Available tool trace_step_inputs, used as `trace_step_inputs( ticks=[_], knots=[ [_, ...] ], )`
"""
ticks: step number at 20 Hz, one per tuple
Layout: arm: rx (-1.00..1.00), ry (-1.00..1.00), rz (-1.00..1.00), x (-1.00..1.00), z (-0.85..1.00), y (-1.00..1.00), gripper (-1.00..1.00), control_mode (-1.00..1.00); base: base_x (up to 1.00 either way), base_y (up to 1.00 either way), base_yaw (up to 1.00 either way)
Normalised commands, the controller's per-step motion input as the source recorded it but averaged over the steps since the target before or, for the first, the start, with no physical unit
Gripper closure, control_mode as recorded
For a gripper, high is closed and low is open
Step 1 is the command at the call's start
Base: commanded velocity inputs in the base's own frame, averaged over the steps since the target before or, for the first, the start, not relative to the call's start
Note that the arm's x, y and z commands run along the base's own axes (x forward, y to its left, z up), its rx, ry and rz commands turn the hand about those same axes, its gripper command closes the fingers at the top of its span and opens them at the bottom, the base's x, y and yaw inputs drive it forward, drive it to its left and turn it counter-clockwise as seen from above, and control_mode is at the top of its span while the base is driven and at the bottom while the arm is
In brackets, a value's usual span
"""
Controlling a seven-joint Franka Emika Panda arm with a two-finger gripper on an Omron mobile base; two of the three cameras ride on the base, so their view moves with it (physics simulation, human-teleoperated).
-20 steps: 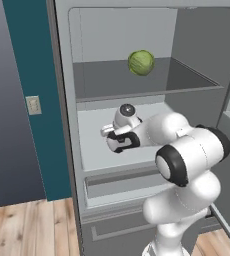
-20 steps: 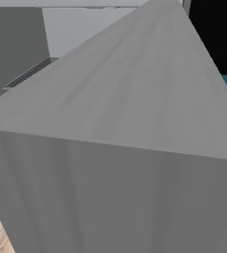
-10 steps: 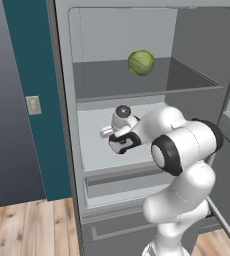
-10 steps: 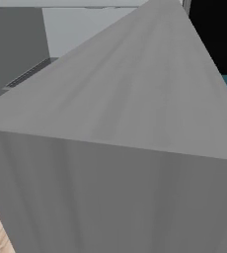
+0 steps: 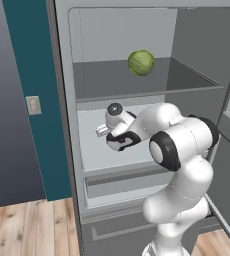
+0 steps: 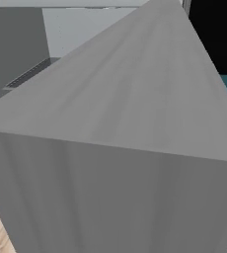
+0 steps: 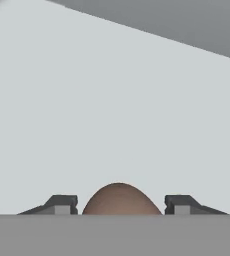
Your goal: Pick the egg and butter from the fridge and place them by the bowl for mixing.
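I have the white arm reaching into the tall grey fridge [image 5: 62,100], whose door stands open; in the left base view the arm rises from the lower right of the frame and bends toward the centre, with the hand over the pale grey middle shelf [image 5: 94,150]. The tool [image 7: 118,202] shows in the hand view as two small dark fingertips [image 7: 62,202] at the bottom of the frame, one left of centre and one right of centre. Between them sits the small reddish-brown rounded egg [image 7: 119,200], its top rising in the bottom centre of that frame. A thin strip of pale surface shows on either side of the egg, between it and each tip, so I cannot tell whether the tool is gripping the egg or merely bracketing it. Behind the egg the hand view is pale grey shelf, with a darker grey band across the upper right corner.

In the left base view a large green cabbage ball [image 5: 141,63] rests on the darker upper shelf [image 5: 112,80], above centre, well apart from the hand below it. A closed pale grey drawer [image 5: 122,180] lies under the middle shelf. At the left of that frame are a teal wall [image 5: 29,60] with a small beige switch plate [image 5: 33,105], and light wooden floor [image 5: 27,230] in the lower left corner.

In the right base view a broad grey panel [image 6: 115,148] stands close in front of the camera.
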Motion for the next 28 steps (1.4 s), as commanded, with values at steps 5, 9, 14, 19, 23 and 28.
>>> trace_step_inputs(
  ticks=[5, 9, 14, 19, 23, 28],
  knots=[
    [0.0, 0.0, 0.0, 0.0, 0.0, 0.0, 1.0, -1.0, 0.0, 0.0, 0.0],
    [-0.02, -0.18, 0.0, -0.11, 0.0, 0.0, 1.0, -1.0, 0.0, 0.0, 0.0],
    [0.0, -0.04, 0.0, -0.03, 0.0, 0.0, 1.0, -1.0, 0.0, 0.0, 0.0],
    [0.0, -0.23, 0.0, -0.49, 0.37, 0.0, 1.0, -1.0, 0.0, 0.0, 0.0],
    [0.0, -0.32, -0.06, -1.0, 0.74, 0.0, 1.0, -1.0, 0.0, 0.0, 0.0],
    [0.05, -0.16, -0.16, -1.0, 0.96, 0.0, 1.0, -1.0, 0.0, 0.0, 0.0]
  ],
)
